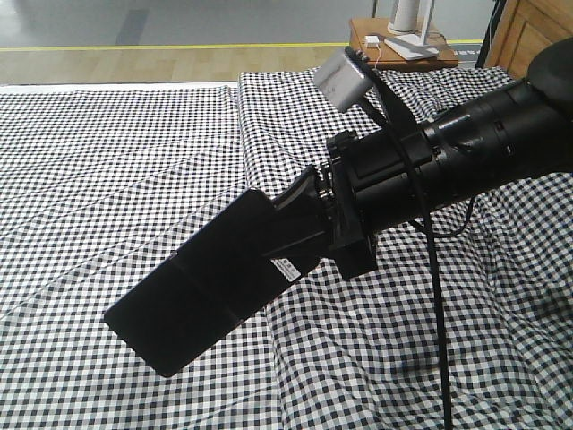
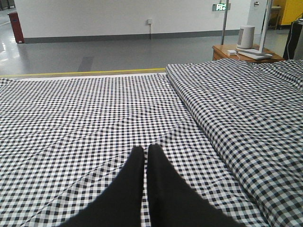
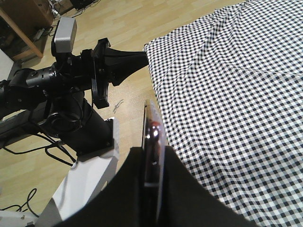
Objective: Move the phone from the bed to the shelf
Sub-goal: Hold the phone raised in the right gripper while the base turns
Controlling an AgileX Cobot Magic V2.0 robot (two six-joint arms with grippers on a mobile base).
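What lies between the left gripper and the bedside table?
Only the bed: checked cloth rising at a fold, from left gripper to bedside table; the left wrist view shows it.

Grey floor (image 2: 94, 52), white wall (image 2: 94, 16), bedside table (image 2: 218, 53)

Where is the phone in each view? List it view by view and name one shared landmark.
Front view: the phone is centre-left, a black slab held at one end by the right gripper.
Left wrist view: not in it.
Right wrist view: bottom centre, seen edge-on, clamped in that gripper.
Shared landmark: the checked bed, visible in all three.
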